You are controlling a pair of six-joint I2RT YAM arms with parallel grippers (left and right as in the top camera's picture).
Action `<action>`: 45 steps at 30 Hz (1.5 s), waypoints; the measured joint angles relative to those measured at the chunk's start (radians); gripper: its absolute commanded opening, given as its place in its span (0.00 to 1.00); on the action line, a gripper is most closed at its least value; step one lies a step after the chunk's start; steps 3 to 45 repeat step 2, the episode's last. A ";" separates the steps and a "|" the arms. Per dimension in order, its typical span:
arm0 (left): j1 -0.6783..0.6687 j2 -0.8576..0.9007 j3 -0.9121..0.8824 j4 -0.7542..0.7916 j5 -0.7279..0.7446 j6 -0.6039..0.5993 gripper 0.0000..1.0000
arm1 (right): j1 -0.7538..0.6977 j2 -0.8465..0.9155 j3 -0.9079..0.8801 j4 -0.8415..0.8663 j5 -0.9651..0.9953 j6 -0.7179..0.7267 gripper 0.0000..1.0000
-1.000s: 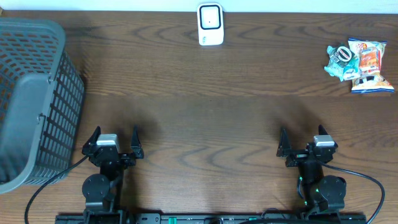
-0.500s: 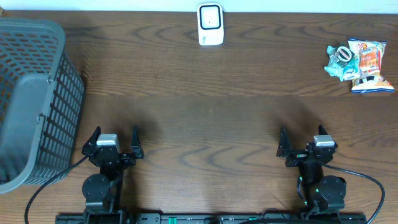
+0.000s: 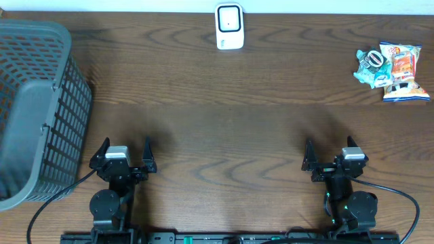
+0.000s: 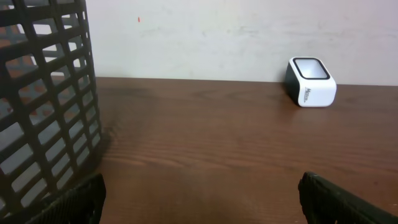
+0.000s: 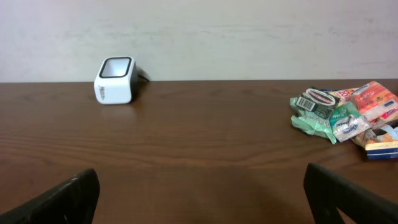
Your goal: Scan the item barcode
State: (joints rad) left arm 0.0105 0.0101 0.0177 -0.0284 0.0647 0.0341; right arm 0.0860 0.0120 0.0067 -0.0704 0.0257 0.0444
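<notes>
A white barcode scanner (image 3: 229,26) with a dark window stands at the table's far edge, also in the left wrist view as the scanner (image 4: 310,81) and in the right wrist view as the scanner (image 5: 114,79). A small pile of snack packets (image 3: 392,70) lies at the far right, the packets (image 5: 348,117) showing a barcode label in the right wrist view. My left gripper (image 3: 125,152) and right gripper (image 3: 332,154) rest near the front edge, both open with nothing between their fingers, far from the packets and scanner.
A dark grey mesh basket (image 3: 34,108) fills the left side of the table, close to the left arm; its wall (image 4: 43,106) looms at the left of the left wrist view. A pale wall runs behind the table.
</notes>
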 measured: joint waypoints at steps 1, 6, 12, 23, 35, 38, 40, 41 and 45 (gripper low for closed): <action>0.000 0.000 0.000 0.000 0.000 0.000 0.98 | 0.000 0.000 0.000 0.000 0.000 0.000 0.99; 0.000 0.000 0.000 0.000 0.000 0.000 0.98 | 0.000 0.000 0.000 0.000 0.000 0.000 0.99; 0.000 0.000 0.000 0.000 0.000 0.000 0.98 | 0.000 0.000 0.000 0.000 0.000 0.000 0.99; 0.000 0.000 0.000 0.000 0.000 0.000 0.98 | 0.000 0.000 0.000 0.000 0.000 0.000 0.99; 0.000 0.000 0.000 0.000 0.000 0.000 0.98 | 0.000 0.000 0.000 0.000 0.000 0.000 0.99; 0.000 0.000 0.000 0.000 0.000 0.000 0.98 | 0.000 0.000 0.000 0.000 0.000 0.000 0.99; 0.000 0.000 0.000 0.000 0.000 0.000 0.98 | 0.000 0.000 0.000 0.000 0.000 0.000 0.99; 0.000 0.000 0.000 0.000 0.000 0.000 0.98 | 0.000 0.000 0.000 0.000 0.000 0.000 0.99; 0.000 0.000 0.000 0.000 0.000 0.000 0.98 | 0.000 0.000 0.000 0.000 0.000 0.000 0.99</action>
